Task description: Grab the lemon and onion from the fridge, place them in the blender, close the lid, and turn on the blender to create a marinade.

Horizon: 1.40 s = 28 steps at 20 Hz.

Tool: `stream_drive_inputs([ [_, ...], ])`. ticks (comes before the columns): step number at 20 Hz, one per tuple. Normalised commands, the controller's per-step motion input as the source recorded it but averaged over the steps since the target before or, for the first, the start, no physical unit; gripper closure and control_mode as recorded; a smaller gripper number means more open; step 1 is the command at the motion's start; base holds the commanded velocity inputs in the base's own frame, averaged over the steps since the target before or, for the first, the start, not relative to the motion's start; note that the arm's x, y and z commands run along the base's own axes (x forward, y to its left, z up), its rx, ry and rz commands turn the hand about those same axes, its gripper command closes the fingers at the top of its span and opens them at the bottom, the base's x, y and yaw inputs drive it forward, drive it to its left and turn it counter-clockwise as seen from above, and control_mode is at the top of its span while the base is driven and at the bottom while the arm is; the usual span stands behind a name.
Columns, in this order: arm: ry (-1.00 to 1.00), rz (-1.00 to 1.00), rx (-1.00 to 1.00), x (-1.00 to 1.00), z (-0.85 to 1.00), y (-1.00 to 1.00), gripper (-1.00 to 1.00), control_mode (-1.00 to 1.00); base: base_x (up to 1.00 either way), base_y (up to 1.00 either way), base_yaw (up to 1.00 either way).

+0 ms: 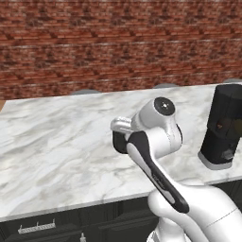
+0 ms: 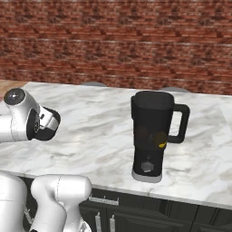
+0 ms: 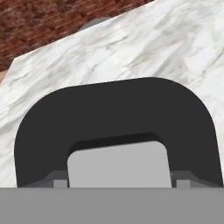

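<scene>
The blender (image 2: 152,136) is standing upright on the marble tabletop (image 2: 99,131), near its front edge, handle pointing to the right in the right base view. Its top is sitting open, no cover on it. Through the dark jar wall 2 small things are showing low inside: a yellow one, the lemon (image 2: 161,145), and beside it a dim reddish-brown one, the onion (image 1: 219,125), clearer in the left base view. Both are lying in the jar's lower part, close together; can't tell if they're touching. The round knob (image 2: 147,166) is sitting low on the base's front.

The lid (image 3: 116,131) is sitting right in front of the hand cam, black w/ its light grey square toward the bottom. The pincer (image 3: 118,183) is clamping it: 1 fingertip (image 3: 59,181) is pressing each side at the lower edge. In the base views the lid is riding at the wrist, above the tabletop, well apart from the blender, to its left.

Behind the tabletop a brick wall (image 1: 94,42) is running across.
</scene>
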Motion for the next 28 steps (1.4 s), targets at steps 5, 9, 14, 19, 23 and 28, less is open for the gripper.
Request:
stream_drive_inputs([
  [5, -0.06, -0.05, -0.08, -0.15, 1.0, -0.62, 1.0, -1.0, 0.0, 0.0, 0.0],
  [9, -0.1, -0.07, -0.08, -0.21, 1.0, -0.7, 1.0, -1.0, 0.0, 0.0, 0.0],
  [14, -0.15, -0.1, -0.07, -0.36, 0.98, -0.7, 1.0, -1.0, 0.0, 0.0, 0.0],
  [19, -0.05, -0.14, -0.02, -0.46, 0.9, -0.81, 1.0, -1.0, 0.0, 0.0, 0.0],
  [23, -0.05, -0.17, 0.0, -0.54, 0.55, -0.8, 1.0, -1.0, 0.0, 0.0, 0.0],
  [28, -0.06, -0.14, 0.0, -0.56, 0.27, -0.73, 1.0, -1.0, 0.0, 0.0, 0.0],
])
